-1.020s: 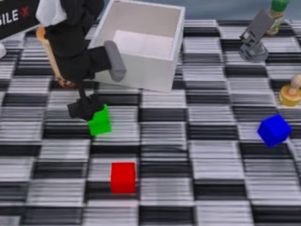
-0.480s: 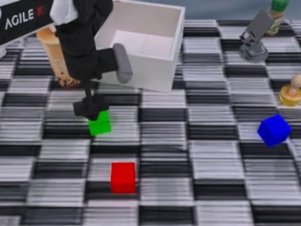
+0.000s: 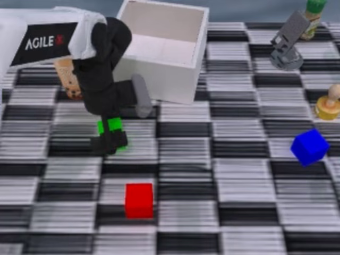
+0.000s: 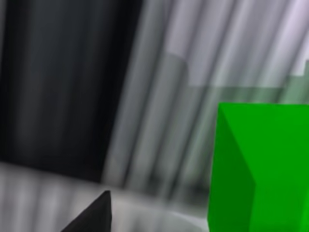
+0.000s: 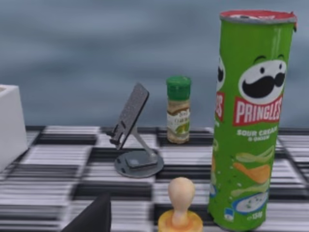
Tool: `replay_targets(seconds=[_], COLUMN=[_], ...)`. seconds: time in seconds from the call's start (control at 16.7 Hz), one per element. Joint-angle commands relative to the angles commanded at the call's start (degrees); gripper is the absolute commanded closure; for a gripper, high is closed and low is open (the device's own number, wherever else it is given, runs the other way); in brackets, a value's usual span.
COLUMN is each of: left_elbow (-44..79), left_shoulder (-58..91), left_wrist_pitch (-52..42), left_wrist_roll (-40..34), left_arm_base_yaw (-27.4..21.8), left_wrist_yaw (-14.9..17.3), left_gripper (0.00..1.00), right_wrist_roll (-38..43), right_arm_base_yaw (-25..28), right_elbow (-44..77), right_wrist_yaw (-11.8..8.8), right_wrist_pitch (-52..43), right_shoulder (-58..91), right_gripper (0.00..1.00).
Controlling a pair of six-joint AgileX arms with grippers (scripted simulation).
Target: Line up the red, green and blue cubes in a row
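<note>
Our left hand (image 3: 109,139) is down at the desk (image 3: 239,180) on the top view's left side, directly over the green cube (image 3: 110,126), whose top and edges show around the dark fingers; the cube sits just in front of the white box (image 3: 175,79). From above the fingers appear to straddle the cube, but we cannot tell how wide they stand or whether they press on it. In the left wrist view the green cube (image 4: 260,169) fills the near field very close to the camera, resting on the checkered surface, with one dark fingertip (image 4: 91,217) showing beside it and apart from it. The red cube (image 3: 139,200) lies nearer the front edge, a little to the right of the left hand and clear of it. The blue cube (image 3: 309,146) lies well apart, far over on the right side. Our right arm does not appear in the top view; its wrist view shows only a dark finger tip (image 5: 94,215), so we cannot tell the state of the right hand. That view looks at a grey phone stand (image 5: 134,140), a green-capped spice jar (image 5: 178,110), a Pringles can (image 5: 251,116) and a wooden stamp (image 5: 180,205).
</note>
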Motion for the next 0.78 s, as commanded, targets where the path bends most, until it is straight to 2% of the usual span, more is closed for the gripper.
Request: replay_targets(seconds=[0.36,0.78], left_elbow=[-1.73,-1.73], left_shoulder=[0.9,0.9], left_wrist_pitch=[2.23,2.23], left_wrist_roll=[0.02,0.02], left_arm_base_yaw=[-0.01,-0.01], left_wrist_yaw=[0.01,0.01], left_gripper=[0.0,0.53], right_wrist_roll=[0.0,0.0], right_arm_base_yaw=[0.0,0.0], right_elbow=[0.0,0.0], right_wrist_yaw=[0.0,0.0], right_wrist_pitch=[0.0,0.0], right_shoulder=[0.0,0.0], right_gripper=[0.0,0.0])
